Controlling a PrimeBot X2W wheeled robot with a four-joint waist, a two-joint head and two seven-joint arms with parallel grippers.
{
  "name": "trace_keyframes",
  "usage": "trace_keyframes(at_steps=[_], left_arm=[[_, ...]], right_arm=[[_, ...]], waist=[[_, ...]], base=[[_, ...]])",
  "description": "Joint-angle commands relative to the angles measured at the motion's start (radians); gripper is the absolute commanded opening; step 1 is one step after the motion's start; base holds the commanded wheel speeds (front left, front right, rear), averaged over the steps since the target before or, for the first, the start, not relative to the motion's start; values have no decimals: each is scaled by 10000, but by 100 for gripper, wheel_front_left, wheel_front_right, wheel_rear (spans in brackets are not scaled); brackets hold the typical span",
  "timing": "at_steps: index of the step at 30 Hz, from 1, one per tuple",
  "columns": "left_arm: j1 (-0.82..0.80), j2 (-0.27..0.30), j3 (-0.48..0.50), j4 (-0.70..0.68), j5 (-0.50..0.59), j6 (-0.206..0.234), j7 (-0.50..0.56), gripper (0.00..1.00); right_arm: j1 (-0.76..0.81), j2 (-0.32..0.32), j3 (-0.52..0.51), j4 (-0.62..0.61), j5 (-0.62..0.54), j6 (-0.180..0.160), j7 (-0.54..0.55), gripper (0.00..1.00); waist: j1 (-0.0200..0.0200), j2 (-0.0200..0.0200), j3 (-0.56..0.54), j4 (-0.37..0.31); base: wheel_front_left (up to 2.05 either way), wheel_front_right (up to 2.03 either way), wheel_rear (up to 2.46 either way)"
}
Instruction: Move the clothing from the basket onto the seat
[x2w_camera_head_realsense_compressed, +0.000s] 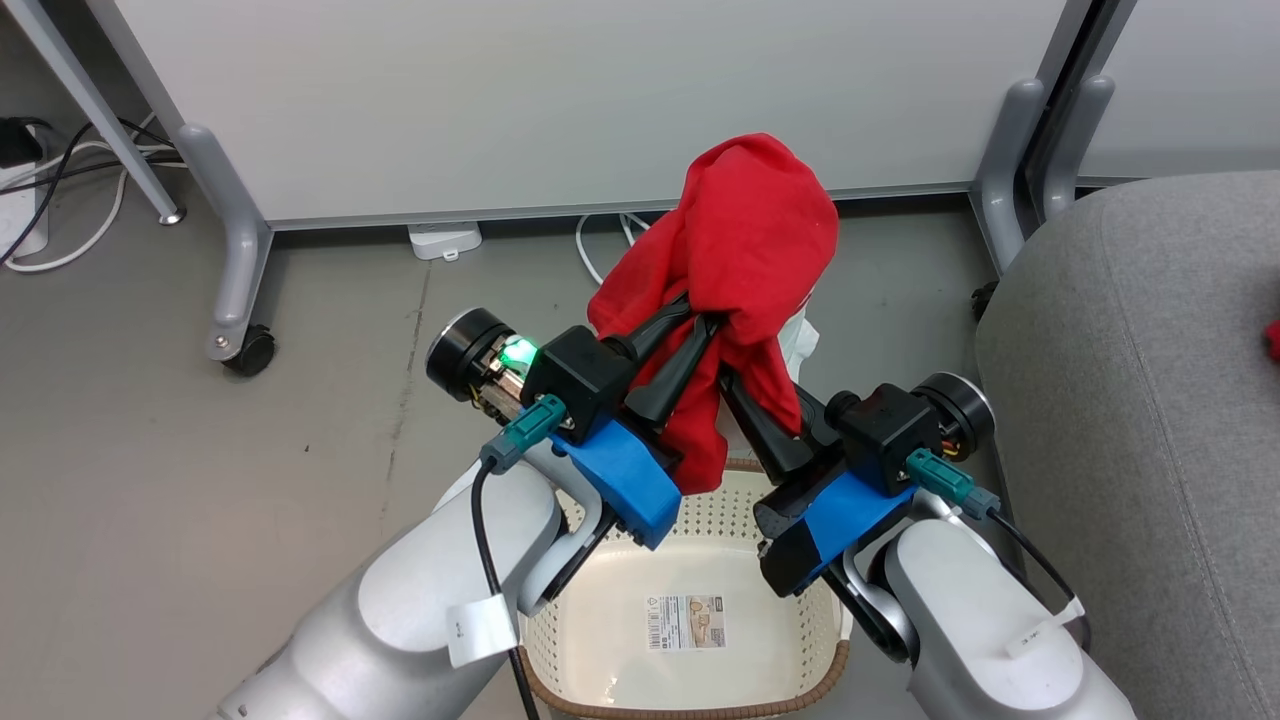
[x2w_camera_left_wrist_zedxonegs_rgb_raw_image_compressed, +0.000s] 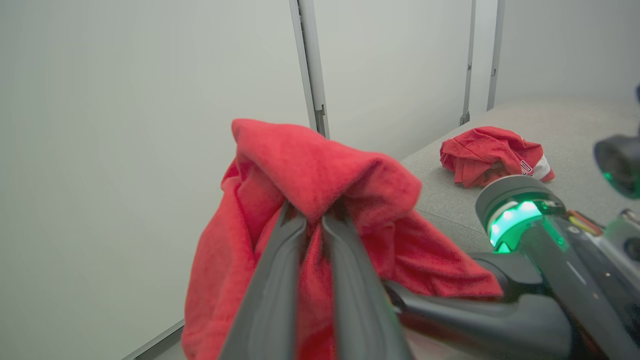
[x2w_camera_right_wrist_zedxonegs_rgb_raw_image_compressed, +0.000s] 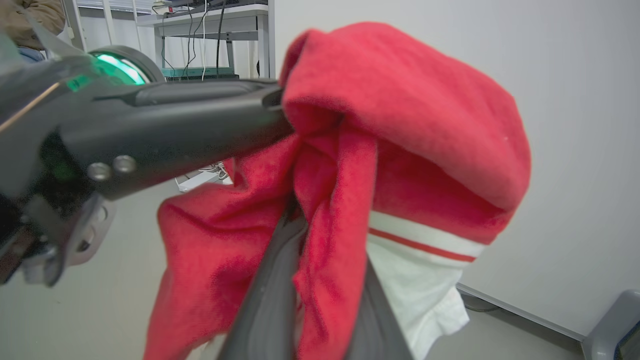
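Note:
A red garment (x2w_camera_head_realsense_compressed: 750, 230) with white striped trim (x2w_camera_right_wrist_zedxonegs_rgb_raw_image_compressed: 425, 235) hangs bunched in the air above the cream basket (x2w_camera_head_realsense_compressed: 600, 640), whose bottom shows just a paper label. My left gripper (x2w_camera_head_realsense_compressed: 700, 312) is shut on the cloth from the left, its fingers (x2w_camera_left_wrist_zedxonegs_rgb_raw_image_compressed: 280, 270) pinching a fold. From the right, my right gripper (x2w_camera_head_realsense_compressed: 735, 385) is shut on the same cloth, its tips buried in it. A second red garment (x2w_camera_left_wrist_zedxonegs_rgb_raw_image_compressed: 492, 155) with white trim and lettering lies crumpled on the grey sofa seat (x2w_camera_head_realsense_compressed: 1120, 400), which stands to the right of the basket.
White partition panels on grey legs stand behind, one leg with a castor (x2w_camera_head_realsense_compressed: 250, 350) at the left. Cables (x2w_camera_head_realsense_compressed: 60, 200) and a white power block (x2w_camera_head_realsense_compressed: 445, 240) lie on the grey floor along the panels.

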Motion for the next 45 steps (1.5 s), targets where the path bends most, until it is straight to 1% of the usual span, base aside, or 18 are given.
trace_keyframes(at_steps=[1, 2, 3, 4, 10, 22, 29, 37, 41, 45], left_arm=[[-68, -11, -3, 46, 17, 20, -41, 0], [-53, -17, 5, 68, -6, 49, -41, 0], [-49, -18, 0, 84, -16, 69, -41, 34], [-55, -14, -13, 100, -9, 93, -41, 100], [-137, 10, -16, 105, 133, 189, -57, 100], [-110, 56, 73, 17, 180, 234, -77, 100], [-57, 112, 62, -94, 207, 276, -77, 100], [24, 222, 39, -251, 262, 267, -82, 100], [55, 271, -11, -304, 305, 255, -84, 100], [113, 347, 14, -429, 404, 331, -87, 100]], right_arm=[[-26, 0, 13, -53, 86, 1, -42, 0], [-11, -8, 14, -59, 94, 1, -42, 0], [1, -12, 13, -65, 103, 1, -42, 0], [9, -20, 11, -75, 100, 1, -42, 0], [16, -65, -3, -127, 118, 1, -42, 0], [117, -114, -63, -146, 115, 1, -42, 0], [265, -131, -479, -234, 105, 1, -42, 0], [498, -125, -1208, -525, 1, 1, -43, 0], [654, -128, -1583, -745, -84, 1, -43, 0], [847, -124, -1990, -984, -184, 1, -45, 0]], waist=[[-1, -1, -19, 3], [-1, -1, -26, 5], [-1, -1, -30, 3], [-1, -1, -32, 5], [-1, -1, 7, 17], [-1, -1, 23, -1], [-1, -1, 158, -146], [-1, -1, 529, -704], [-1, -1, 728, -1155], [-1, -1, 880, -1727]], base=[[0, 0, 0], [0, 0, 0], [0, 0, 0], [0, 0, 0], [0, 0, 0], [0, 0, 0], [0, 0, 0], [0, 0, 0], [0, 0, 0], [0, 0, 0]])
